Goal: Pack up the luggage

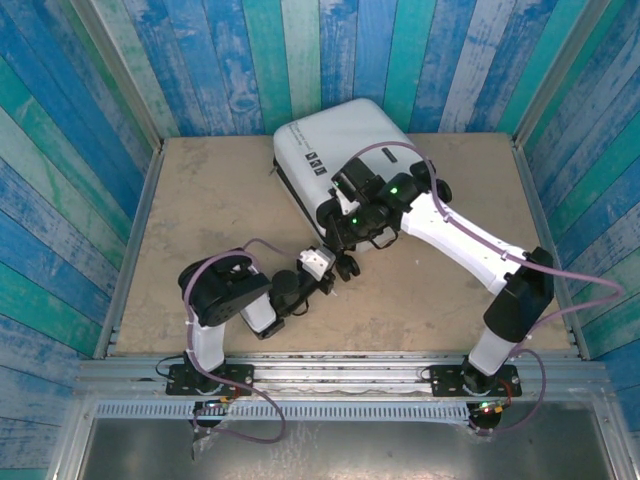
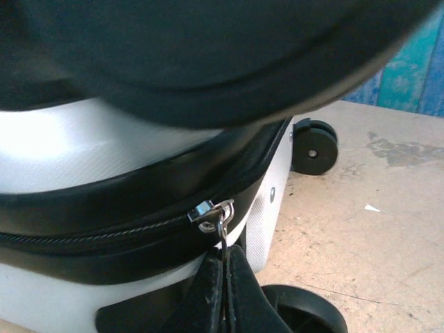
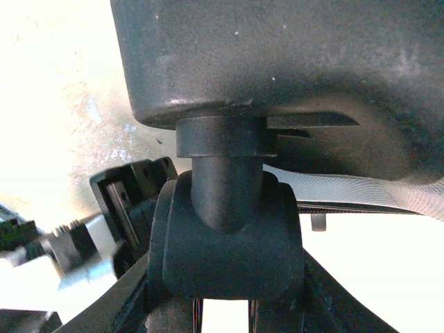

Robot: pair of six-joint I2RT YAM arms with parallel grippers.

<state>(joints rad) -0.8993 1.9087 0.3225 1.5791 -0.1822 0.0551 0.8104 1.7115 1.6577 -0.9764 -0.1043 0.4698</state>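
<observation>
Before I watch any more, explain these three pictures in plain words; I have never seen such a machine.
Two robot arms are bolted to a table. One picture looks down from above; the other two come from a camera on each wrist. A white suitcase lies on the table. The left arm has its jaws shut on the zipper pull, seen close up from its wrist. The right arm has its jaws around a black wheel of the suitcase, apparently gripping it.

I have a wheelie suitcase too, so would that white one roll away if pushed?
Probably not: the luggage lies flat, so its wheels likely bear no weight; it would slide rather than roll. It looks hard-shelled, so it should stay stiff. The zipper pull pinched by the left tool looks small and floppy.
</observation>
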